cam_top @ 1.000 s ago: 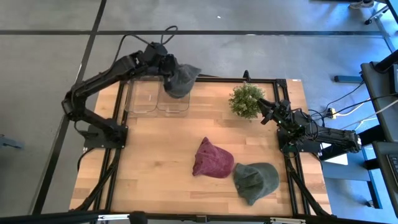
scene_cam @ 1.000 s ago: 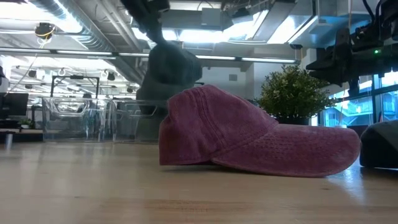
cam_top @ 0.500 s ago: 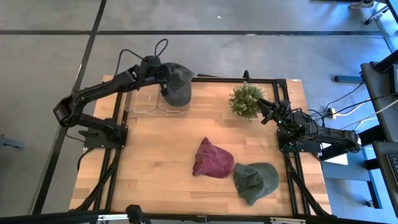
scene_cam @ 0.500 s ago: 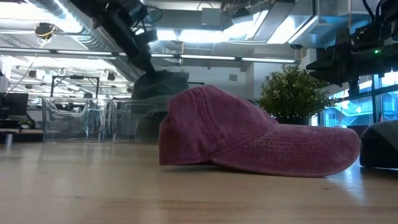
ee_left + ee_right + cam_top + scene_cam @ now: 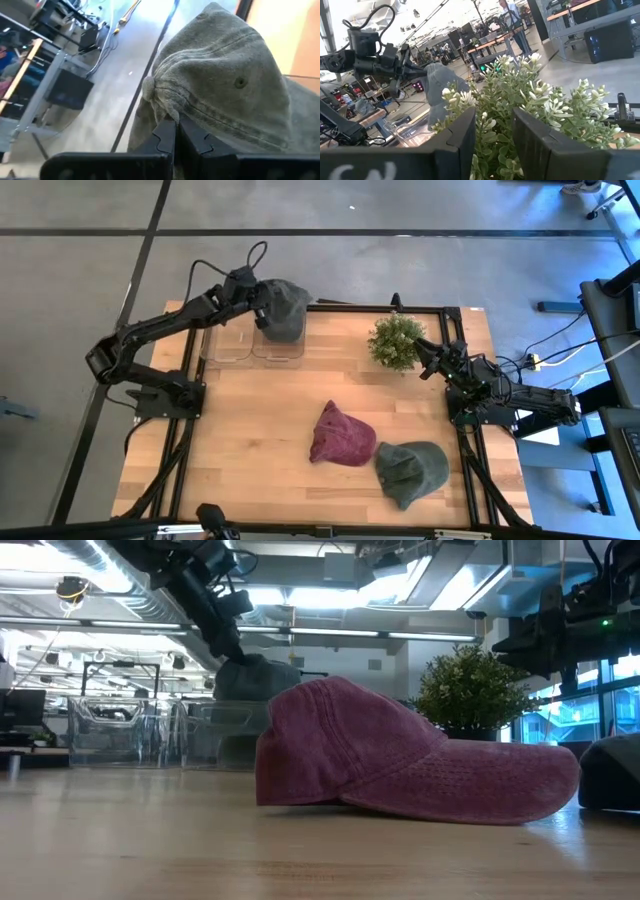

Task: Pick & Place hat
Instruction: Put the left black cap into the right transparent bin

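A grey-green hat (image 5: 284,308) hangs from my left gripper (image 5: 262,302) at the table's far left, over the right-hand one of two clear bins (image 5: 250,338). Its lower part reaches down to that bin's rim. In the low view the hat (image 5: 255,675) shows below the gripper (image 5: 224,632). A maroon hat (image 5: 342,435) lies brim down on the middle of the table. A second grey-green hat (image 5: 412,470) lies to its right, near the front. My right gripper (image 5: 492,135) waits open at the right edge, fingers pointing at a potted plant (image 5: 540,100). My left gripper is shut on a gathered fold of the hat's cloth (image 5: 159,102) near the crown's top, pinched between the two fingers (image 5: 167,135). The crown with its top button (image 5: 241,82) hangs beyond the fingers. Whether the hat's lower part rests in the bin, I cannot tell.
The potted plant (image 5: 396,340) stands at the far right of the table, right in front of my right gripper (image 5: 432,360). A black frame rail (image 5: 470,480) runs along the table's edges. Bare wood (image 5: 240,440) lies left of the maroon hat (image 5: 400,760).
My left gripper has moved down toward the right-hand clear bin, and the arm has stretched out lower. The hat, which hung long and high a second ago, has sunk with it. Its lower part now sits at the bin's rim. In the last half second it hardly moved.
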You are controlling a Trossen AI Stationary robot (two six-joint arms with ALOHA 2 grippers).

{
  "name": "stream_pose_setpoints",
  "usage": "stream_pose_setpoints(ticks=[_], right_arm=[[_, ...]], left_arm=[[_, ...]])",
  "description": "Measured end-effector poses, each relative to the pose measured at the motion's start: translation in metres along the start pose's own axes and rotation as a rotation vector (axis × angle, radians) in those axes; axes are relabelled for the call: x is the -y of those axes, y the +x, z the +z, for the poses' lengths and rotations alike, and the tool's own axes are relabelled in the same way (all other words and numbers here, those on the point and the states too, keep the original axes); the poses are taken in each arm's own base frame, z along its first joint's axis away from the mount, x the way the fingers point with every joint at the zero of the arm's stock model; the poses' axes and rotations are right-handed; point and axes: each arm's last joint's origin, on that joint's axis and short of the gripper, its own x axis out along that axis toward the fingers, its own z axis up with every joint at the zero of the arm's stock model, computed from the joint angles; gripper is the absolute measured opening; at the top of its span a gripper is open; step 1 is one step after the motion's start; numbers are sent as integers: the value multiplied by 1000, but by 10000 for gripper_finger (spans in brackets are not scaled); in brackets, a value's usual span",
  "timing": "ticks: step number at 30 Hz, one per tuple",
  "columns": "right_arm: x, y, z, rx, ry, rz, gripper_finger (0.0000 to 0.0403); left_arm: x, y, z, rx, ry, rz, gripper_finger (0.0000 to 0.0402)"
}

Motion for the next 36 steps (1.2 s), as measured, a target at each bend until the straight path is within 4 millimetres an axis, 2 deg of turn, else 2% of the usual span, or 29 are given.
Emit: stream_pose_setpoints(ticks=[7, 19, 25, 30, 36], right_arm=[[0, 0, 0, 0, -1, 0, 126], [0, 0, 0, 0, -3, 0, 126], [0, 0, 0, 0, -2, 0, 126], [0, 0, 0, 0, -4, 0, 126], [0, 0, 0, 0, -6, 0, 126]], left_arm=[[5, 1, -1, -6, -95, -59, 13], [17, -3, 5, 1, -110, -109, 46], [19, -4, 6, 2, -119, -110, 103], [16, -3, 4, -49, -172, -18, 162], [12, -15, 7, -17, -259, 9, 190]])
